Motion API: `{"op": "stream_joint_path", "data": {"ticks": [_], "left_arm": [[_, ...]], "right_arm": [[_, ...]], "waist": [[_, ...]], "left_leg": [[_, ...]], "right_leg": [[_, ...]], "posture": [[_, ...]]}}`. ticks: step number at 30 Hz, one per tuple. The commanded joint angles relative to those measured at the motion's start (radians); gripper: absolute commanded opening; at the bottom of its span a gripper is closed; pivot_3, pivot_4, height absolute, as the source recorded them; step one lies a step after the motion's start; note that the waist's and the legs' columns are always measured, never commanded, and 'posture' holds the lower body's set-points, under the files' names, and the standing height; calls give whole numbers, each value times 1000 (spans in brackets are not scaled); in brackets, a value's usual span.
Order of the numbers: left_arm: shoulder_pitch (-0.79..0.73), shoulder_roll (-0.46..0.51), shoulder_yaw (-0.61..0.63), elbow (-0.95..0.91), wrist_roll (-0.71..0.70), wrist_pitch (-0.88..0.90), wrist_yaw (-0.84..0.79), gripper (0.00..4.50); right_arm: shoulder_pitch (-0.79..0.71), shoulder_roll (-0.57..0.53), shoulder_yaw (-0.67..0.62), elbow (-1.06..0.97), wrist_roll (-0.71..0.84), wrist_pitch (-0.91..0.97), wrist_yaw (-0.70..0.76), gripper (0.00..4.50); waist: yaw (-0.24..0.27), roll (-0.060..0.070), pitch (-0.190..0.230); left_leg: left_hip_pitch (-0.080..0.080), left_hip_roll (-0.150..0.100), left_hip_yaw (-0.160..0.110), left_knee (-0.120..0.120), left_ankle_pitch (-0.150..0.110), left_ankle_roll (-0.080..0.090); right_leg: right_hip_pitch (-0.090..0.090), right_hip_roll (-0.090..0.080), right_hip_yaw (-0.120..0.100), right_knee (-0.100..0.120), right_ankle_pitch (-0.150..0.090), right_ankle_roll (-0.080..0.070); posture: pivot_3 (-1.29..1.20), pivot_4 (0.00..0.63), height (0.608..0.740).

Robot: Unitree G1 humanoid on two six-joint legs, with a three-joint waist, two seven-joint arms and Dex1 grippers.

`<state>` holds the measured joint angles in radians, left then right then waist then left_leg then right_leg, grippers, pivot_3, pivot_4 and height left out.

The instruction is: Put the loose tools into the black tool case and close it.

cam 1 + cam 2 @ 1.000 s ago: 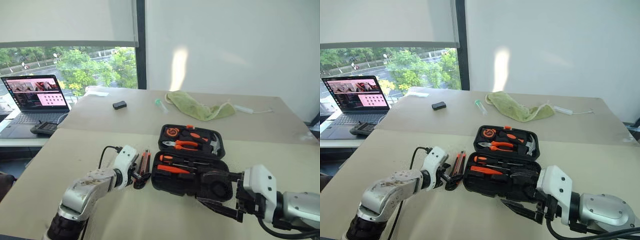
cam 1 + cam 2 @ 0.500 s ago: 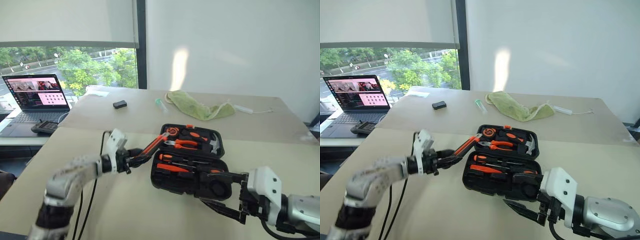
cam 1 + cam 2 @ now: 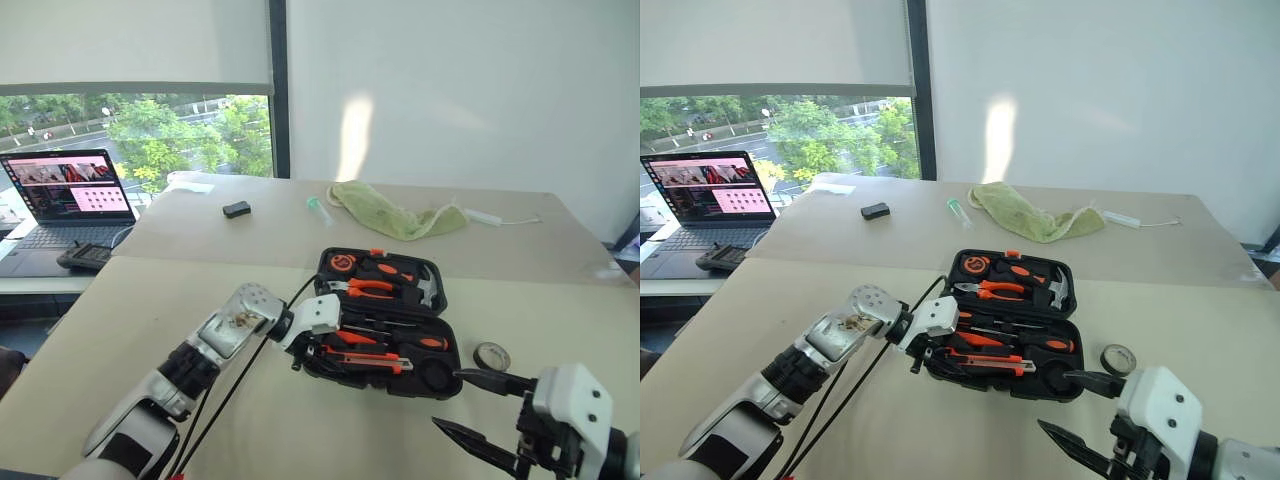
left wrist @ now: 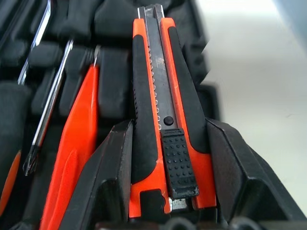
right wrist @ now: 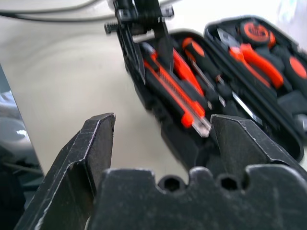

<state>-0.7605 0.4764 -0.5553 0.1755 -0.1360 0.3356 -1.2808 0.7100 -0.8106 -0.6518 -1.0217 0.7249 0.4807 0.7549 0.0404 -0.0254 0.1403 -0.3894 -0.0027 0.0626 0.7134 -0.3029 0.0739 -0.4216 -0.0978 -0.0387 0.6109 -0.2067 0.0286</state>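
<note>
The left gripper (image 4: 165, 158) is closed on the orange-black utility knife (image 4: 165, 110), holding it by its slider end over the front half of the open black tool case (image 3: 385, 320), which sits toward the middle of the table (image 3: 250, 430), near its right side. To seat the knife well, it should line up lengthwise with its moulded slot beside the orange-handled screwdriver (image 4: 72, 158), go down flat, then be let go. The right gripper (image 5: 163, 139) stands wide open and empty near the table's front edge. The small dark tape roll (image 3: 491, 356) lies just right of the case. The slot itself is hidden under the knife, and I cannot tell whether the knife already touches it.
</note>
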Motion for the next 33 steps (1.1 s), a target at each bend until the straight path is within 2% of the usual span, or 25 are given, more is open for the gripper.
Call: {"op": "stream_joint_path", "data": {"ticks": [1,5,7,9,12,13,16,20,25,27,31,33], "left_arm": [[-3,-12,-10,19,42,-58,-20,1780],[-15,-15,-12,67,71,-127,-50,1780],[-22,-7,2,75,46,-102,-95,2791],[-20,6,27,64,8,-88,-146,3287],[-23,-12,145,46,-116,4,-156,4273],[-27,-17,177,44,-147,35,-155,4273],[-11,-41,232,32,-208,114,-131,3746],[53,-96,235,21,-189,116,-43,2440],[140,-137,189,120,-57,-37,75,621],[168,-142,161,168,-7,-94,106,46],[209,-164,139,230,20,-134,116,46],[233,-149,112,220,40,-171,95,46]], "right_arm": [[47,15,-42,-26,-7,-69,-3,3736],[76,15,-32,-26,-13,-105,-17,3736],[89,17,-33,-26,-15,-118,-18,3736],[101,19,-36,-26,-19,-127,-17,3736],[112,25,-40,-26,-25,-135,-15,3736],[112,26,-39,-26,-27,-136,-15,3736],[90,14,-21,-26,-29,-127,-28,3736],[61,-14,-7,-26,-14,-116,-52,3736],[68,-35,-22,-26,6,-119,-61,3736],[75,-39,-30,-26,13,-121,-63,3736],[86,-64,-35,-26,34,-131,-78,3736],[79,-89,-30,-26,68,-130,-105,3736]], "waist": [[0,0,0],[0,0,0],[-1,0,0],[-3,0,0],[-5,1,0],[-4,1,0],[-3,1,0],[-1,1,0],[0,0,0],[0,2,-1],[4,3,-5],[2,3,-5]], "left_leg": [[0,0,0,0,0,0],[1,0,0,1,0,0],[0,0,0,1,0,0],[0,1,0,1,0,0],[0,1,0,1,0,0],[0,1,0,1,0,0],[-1,1,-1,2,0,0],[0,1,-1,3,0,0],[-1,0,-1,3,0,0],[0,1,-1,2,0,0],[6,1,-1,2,0,1],[11,1,-2,2,-1,1]], "right_leg": [[0,0,0,0,0,0],[0,0,0,1,1,0],[0,0,0,1,1,0],[0,0,0,1,1,0],[-1,1,1,1,0,0],[-1,1,0,1,0,0],[-1,1,0,1,0,1],[0,0,1,1,1,2],[0,0,0,1,1,2],[0,0,0,1,2,1],[6,-2,1,0,2,1],[12,-4,0,-1,-2,-4]], "posture": [[0,150,740],[0,150,740],[0,150,740],[0,150,740],[0,150,740],[0,150,740],[0,150,740],[0,150,740],[0,150,740],[0,150,740],[0,150,740],[0,150,740]]}}
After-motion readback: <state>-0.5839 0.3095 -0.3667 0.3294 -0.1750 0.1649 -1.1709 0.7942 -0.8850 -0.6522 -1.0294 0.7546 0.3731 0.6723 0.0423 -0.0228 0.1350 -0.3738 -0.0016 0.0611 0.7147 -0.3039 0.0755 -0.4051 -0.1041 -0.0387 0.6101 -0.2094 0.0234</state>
